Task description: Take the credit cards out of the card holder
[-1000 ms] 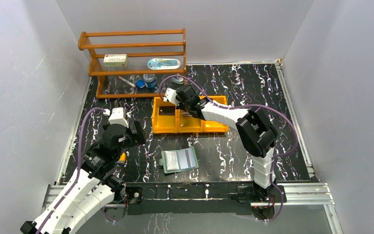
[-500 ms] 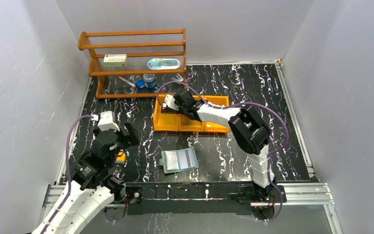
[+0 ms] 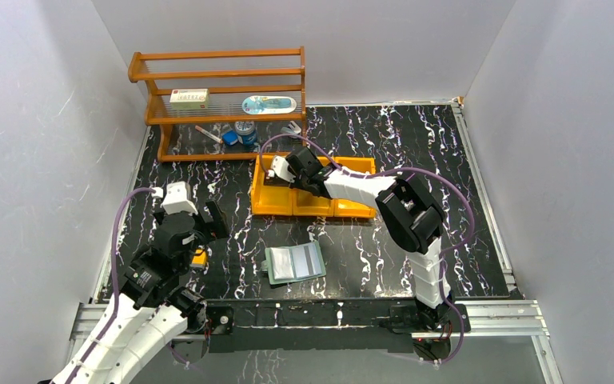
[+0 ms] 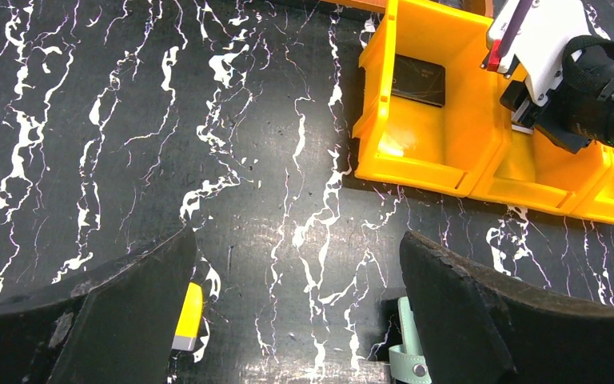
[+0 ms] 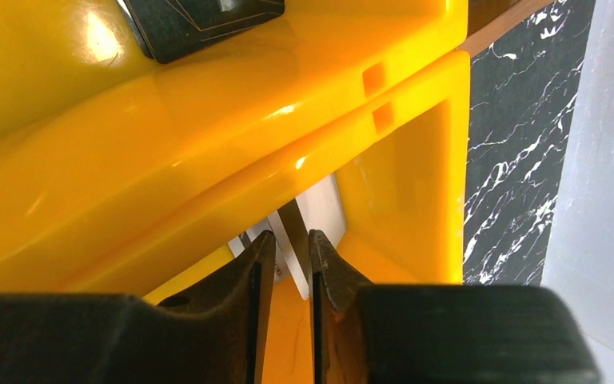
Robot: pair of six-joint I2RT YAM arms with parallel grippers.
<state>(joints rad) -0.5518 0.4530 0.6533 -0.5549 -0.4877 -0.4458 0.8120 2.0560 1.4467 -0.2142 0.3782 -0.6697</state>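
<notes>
— Where's the muted-green two-panel card holder [image 3: 294, 262]?
— Lying open on the black, white-veined table [image 3: 384, 256], near the front edge.
— The cards?
— Overhead, the right arm [image 3: 360, 186] hides one. Its wrist view shows a thin silver-grey card [image 5: 320, 210] in the middle compartment of the glossy orange plastic tray [image 3: 276, 210], between the right gripper's [image 5: 290, 238] narrowly parted jaws; pinched or loose, I can't tell. A black plastic card [image 4: 418, 80] lies flat in the left compartment. The left gripper [image 4: 296, 248] gapes, empty. Pale walls surround.

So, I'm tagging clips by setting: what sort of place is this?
Probably a robot lab cell: plain white walls around a marble-print table, left arm and right arm mounted on a metal rail.
</notes>
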